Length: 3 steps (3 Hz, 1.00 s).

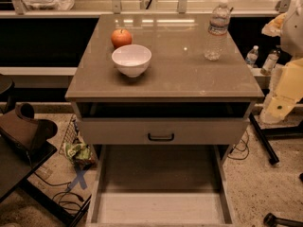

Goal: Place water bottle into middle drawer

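The water bottle [218, 30] stands upright near the back-right corner of the worktop [180, 74], cap on and close to the right edge. It is well apart from the white bowl [131, 59] and the red apple [121, 38], which sit towards the back-left. The middle drawer [161, 207] is pulled out below the front edge with its pale floor bare. Above it is a shut drawer front [118, 131] with a small black handle [161, 136].

The robot's pale arm [286, 86] hangs off beyond the right edge. What I take for the gripper [273, 111] is at its lower end, just outside the front-right corner and nowhere near the bottle. It is open.

The bottle looks the likeliest trouble to me. It is tall, light and ribbed, so a glancing approach from the right could tip it or push it off the nearby edge, towards the two small bottles [261, 58] behind. A hard squeeze might buckle the thin plastic and let it slip. On the way down, the load has to clear the front edge and that handle. Released from too high, it would probably topple and roll about the drawer.
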Each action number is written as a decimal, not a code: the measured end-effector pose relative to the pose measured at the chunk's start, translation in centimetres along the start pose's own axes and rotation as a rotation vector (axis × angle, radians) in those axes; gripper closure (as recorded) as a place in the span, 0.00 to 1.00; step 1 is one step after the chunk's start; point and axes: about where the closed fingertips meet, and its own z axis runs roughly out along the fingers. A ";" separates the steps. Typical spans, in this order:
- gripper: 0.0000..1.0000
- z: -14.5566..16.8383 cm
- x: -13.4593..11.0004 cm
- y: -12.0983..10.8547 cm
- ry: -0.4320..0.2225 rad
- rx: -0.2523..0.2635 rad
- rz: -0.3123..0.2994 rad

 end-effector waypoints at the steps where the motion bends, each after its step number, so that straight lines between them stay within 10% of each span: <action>1: 0.00 -0.1 -0.1 -0.2 -0.011 0.014 0.002; 3: 0.00 3.8 0.3 -6.2 -0.238 0.172 0.150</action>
